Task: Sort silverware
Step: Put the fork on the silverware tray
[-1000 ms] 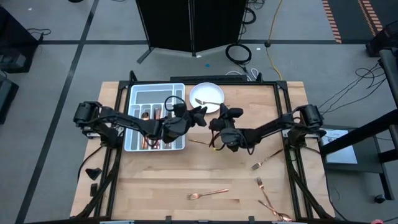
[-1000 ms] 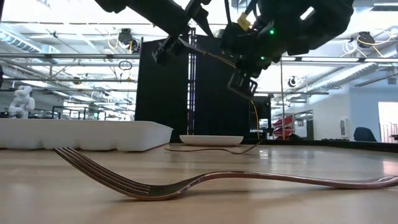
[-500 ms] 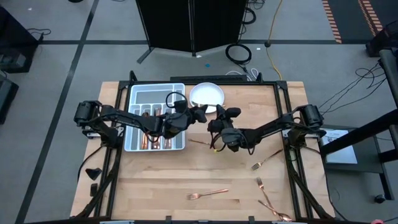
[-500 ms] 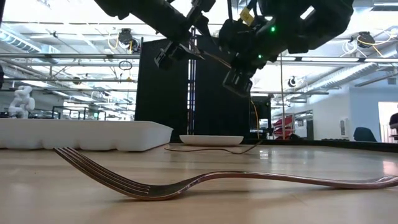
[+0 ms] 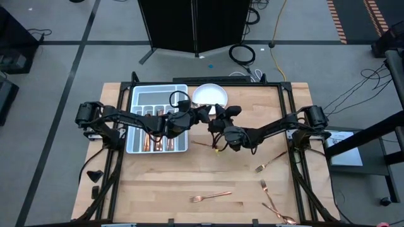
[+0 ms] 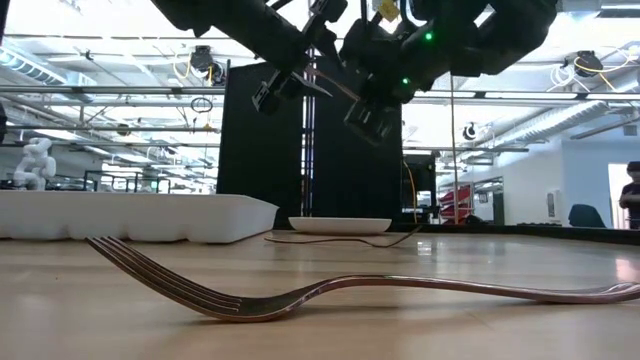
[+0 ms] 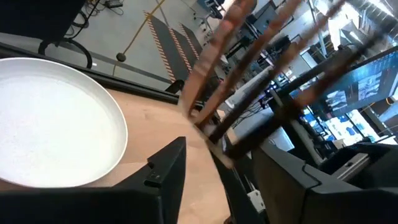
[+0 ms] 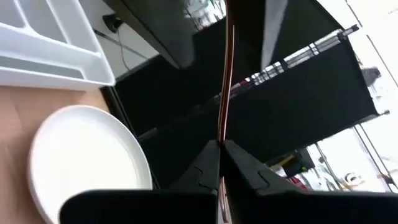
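Note:
A slim copper piece of silverware [image 8: 224,81] hangs in the air above the table, just near of the white plate [image 5: 208,94]. In the left wrist view its end [image 7: 214,93] looks like fork tines. My right gripper [image 8: 221,163] is shut on it. My left gripper [image 7: 217,180] faces the right one, open, with one finger on either side of the piece's free end; I cannot tell whether they touch it. The grey tray [image 5: 144,94] at the far left holds several copper pieces. My right gripper pinches one end of the copper piece [image 8: 222,138] between its two fingertips. The fingers lie about level and point toward the table's left side. The piece sticks straight out ahead of them, along the fingers, clear of the table, and reaches in between the left gripper's fingers.
Loose copper forks lie on the wooden table: one near the middle front [image 5: 211,197], one at the right [image 5: 268,162], one at the near right edge [image 5: 273,205]. Another piece [image 5: 201,144] lies under the arms. A fork [image 6: 300,292] fills the low view's foreground.
My right gripper has risen a little and tipped, bringing the copper piece nearer level. My left gripper has shifted slightly toward the table's far edge and now stands around the piece's free end. Both grippers sit closer together above the plate's near rim.

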Robot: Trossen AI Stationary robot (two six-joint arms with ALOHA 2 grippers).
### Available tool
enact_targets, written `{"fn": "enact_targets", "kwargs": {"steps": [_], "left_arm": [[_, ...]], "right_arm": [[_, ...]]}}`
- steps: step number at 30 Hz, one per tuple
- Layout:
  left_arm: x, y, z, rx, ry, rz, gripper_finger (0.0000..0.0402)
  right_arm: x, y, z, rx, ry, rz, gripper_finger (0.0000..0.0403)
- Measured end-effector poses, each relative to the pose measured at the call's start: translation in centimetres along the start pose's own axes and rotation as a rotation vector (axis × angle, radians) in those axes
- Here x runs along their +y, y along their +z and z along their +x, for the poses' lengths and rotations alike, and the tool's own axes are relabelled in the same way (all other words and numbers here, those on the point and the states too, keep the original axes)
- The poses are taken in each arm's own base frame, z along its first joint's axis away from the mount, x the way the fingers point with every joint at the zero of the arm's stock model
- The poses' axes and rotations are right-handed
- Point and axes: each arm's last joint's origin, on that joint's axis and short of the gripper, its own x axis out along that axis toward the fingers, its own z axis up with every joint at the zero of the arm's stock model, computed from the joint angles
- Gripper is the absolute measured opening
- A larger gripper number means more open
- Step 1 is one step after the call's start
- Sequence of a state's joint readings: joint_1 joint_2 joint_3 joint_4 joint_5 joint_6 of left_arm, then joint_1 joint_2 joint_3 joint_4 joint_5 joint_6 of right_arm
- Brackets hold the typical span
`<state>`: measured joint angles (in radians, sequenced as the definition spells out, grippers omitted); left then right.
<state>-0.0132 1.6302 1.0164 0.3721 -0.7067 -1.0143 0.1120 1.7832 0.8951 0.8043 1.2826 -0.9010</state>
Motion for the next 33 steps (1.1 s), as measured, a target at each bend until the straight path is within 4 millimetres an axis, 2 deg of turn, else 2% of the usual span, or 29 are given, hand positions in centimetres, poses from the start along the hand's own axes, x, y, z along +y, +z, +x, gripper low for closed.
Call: {"fn": "enact_targets", "kwargs": {"steps": [5, 12, 19, 26, 33], "left_arm": [[0.0, 0.2, 0.1, -0.007, -0.002, 0.0, 0.0133], [0.2, 0.4, 0.4, 0.002, -0.005, 0.019, 0.0097], [0.2, 0.4, 0.4, 0.001, -0.004, 0.073, 0.0011], [0.4, 0.6, 0.6, 0.009, 0.001, 0.116, 0.0003], [0.4, 3.3, -0.5, 0.007, 0.048, 0.199, 0.0001]], "right_arm": [[0.2, 0.0, -0.1, -0.022, 0.026, 0.015, 0.0], [0.3, 0.0, -0.2, -0.024, 0.035, 0.035, 0.0], [0.4, 0.1, -0.3, -0.055, 0.06, 0.069, 0.0016], [0.2, 0.3, -0.9, -0.049, 0.048, 0.058, 0.0087], [-1.9, 1.0, -3.4, -0.041, 0.017, 0.11, 0.0189]]}}
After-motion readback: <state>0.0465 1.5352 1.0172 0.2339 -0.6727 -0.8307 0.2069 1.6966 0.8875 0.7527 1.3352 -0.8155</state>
